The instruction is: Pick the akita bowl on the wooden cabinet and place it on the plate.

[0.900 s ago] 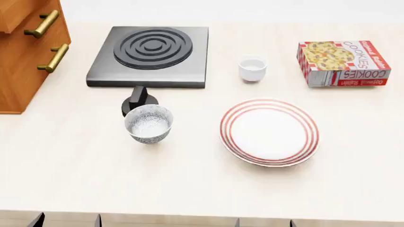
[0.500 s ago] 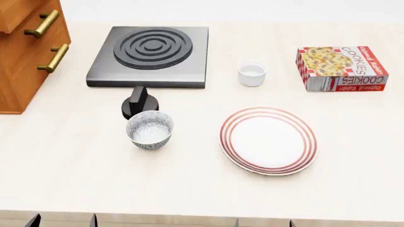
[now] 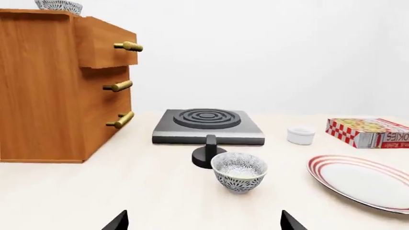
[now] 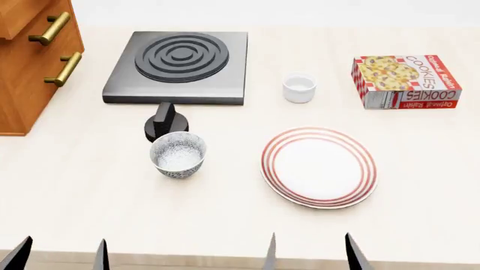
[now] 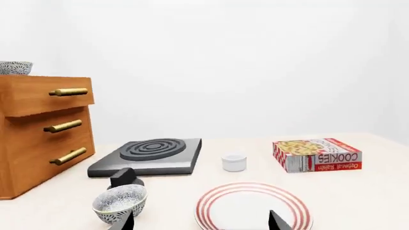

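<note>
Speckled akita bowl (image 3: 59, 5) atop the wooden cabinet (image 3: 45, 91), wrist views only (both grippers' fingers apart).

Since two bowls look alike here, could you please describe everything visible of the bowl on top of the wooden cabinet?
The akita bowl is only partly in view: a small round white bowl with a fine grey speckled pattern, standing upright on the top of the wooden cabinet, near its back edge. Nothing else touches it; no gripper is near. Its inside is hidden.
</note>
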Robot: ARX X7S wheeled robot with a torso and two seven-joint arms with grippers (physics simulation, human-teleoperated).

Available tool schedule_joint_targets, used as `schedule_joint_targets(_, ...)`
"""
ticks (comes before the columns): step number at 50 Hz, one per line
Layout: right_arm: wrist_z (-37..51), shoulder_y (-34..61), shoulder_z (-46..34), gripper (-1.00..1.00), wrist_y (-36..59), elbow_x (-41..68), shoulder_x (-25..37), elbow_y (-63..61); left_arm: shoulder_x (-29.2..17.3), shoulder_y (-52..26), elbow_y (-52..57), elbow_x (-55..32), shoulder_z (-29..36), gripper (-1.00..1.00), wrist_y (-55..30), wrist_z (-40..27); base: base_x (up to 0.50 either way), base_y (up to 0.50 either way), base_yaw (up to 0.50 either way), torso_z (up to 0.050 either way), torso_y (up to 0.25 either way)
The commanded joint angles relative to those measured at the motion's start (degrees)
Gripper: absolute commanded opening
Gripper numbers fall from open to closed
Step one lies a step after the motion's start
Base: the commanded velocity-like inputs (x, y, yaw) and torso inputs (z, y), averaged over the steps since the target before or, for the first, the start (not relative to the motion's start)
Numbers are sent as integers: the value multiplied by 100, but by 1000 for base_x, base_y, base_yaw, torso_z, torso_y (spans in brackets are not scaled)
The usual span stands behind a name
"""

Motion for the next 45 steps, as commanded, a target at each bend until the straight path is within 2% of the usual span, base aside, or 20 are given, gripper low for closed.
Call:
schedule_joint_targets(1,126,-201,-85,100,537,303,203,-1511,-133,118,1067,-121,119,100,-588,-145,0,0,0,0,0)
schedule_joint_targets(3,169,-220,-165,100,653,248,244,-1800,-99,81,1250,-117,96,100,-891,-290,0,0,0,0,0)
schedule_joint_targets(7,249,-206,-258,100,803,123,305,-2024,-119,72,1345,-234,75,100,-988,-305,0,0,0,0,0)
schedule_joint_targets(14,278,-220,-310,100,874,136,381,-2156,-189,161,1436,-199,151,100,-746,-319,0,0,0,3,0)
schedule_joint_targets(22,209,-244,-303,100,818,409,419,-2181,-247,135,1344,-134,236,100,-699,-372,0,0,0,48,0)
schedule_joint_targets(45,582,-188,-295,100,772,235,412,-2180,-350,94,1408,-176,347,100,-827,-541,0,0,0,50,0)
